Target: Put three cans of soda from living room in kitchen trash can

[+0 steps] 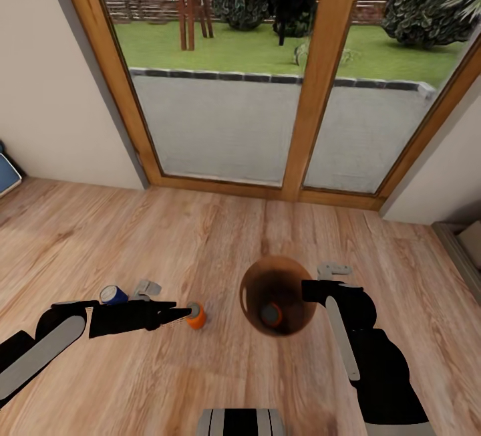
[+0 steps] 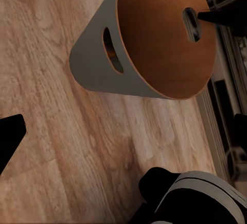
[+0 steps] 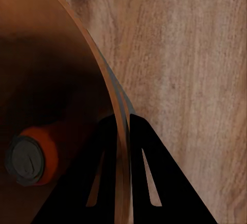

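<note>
Starting at the right gripper (image 1: 308, 291): closed over the rim of the bin (image 1: 250, 282), one finger inside the wall and one outside, seen plainly in the right wrist view at the right gripper (image 3: 122, 118) astride the bin (image 3: 51, 54). Bin held at that one edge over the wood floor (image 1: 200, 235); cannot tell whether lifted or resting. Down in the bin, one orange can (image 1: 270, 314) already standing upright, its grey end toward the wrist camera (image 3: 31, 154).

Then the left gripper (image 1: 182, 315), to the left of the bin: jaws spread wide, with one dark finger (image 2: 11, 139) at the picture's edge and nothing seen between them in the left wrist view, only bare planks and the bin (image 2: 92, 62) ahead. At its tip, touching or just beside it, a second orange can (image 1: 196, 316), standing near the bin. Farther from the bin, beside the left forearm, a blue can (image 1: 114, 295). Beyond the bin, glass doors (image 1: 227, 115).

Step in hand, by judgement: loading cans into the bin here, one of three done. Next: close squarely on the second orange can, lift, carry over the rim and release, keeping the bin steady; same again for the blue can.
</note>
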Tool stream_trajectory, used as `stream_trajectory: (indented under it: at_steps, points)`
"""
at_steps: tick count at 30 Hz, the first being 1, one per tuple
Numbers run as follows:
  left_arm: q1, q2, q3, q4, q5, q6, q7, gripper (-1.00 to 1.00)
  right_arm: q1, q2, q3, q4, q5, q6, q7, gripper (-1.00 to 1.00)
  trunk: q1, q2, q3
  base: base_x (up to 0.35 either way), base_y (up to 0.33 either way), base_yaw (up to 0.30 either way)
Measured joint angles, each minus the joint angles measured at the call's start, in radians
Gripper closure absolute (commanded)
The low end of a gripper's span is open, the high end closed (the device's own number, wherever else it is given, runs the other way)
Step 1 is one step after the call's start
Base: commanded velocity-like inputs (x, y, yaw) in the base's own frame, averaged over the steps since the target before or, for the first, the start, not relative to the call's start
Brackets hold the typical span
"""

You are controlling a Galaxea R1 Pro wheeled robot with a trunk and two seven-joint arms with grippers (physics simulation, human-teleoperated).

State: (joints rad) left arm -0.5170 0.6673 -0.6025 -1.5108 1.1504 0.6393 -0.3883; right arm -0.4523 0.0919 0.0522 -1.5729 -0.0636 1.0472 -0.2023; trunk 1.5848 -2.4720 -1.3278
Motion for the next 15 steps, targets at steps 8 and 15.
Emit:
stream_trajectory:
  at_steps: [8,15]
  points:
    - [0.0,0.0,0.0,0.0,0.0,-0.001,0.0,-1.0,0.0,0.0,0.0,0.0,0.0,0.0,0.0,1.0,0.0,0.0,0.0,0.333,0.0,0.0]
    - [0.0,-0.001,-0.001,0.0,0.0,-0.003,-0.001,-1.0,0.0,0.0,0.0,0.0,0.0,0.0,0.0,1.0,0.0,0.0,0.0,0.282,0.0,0.0]
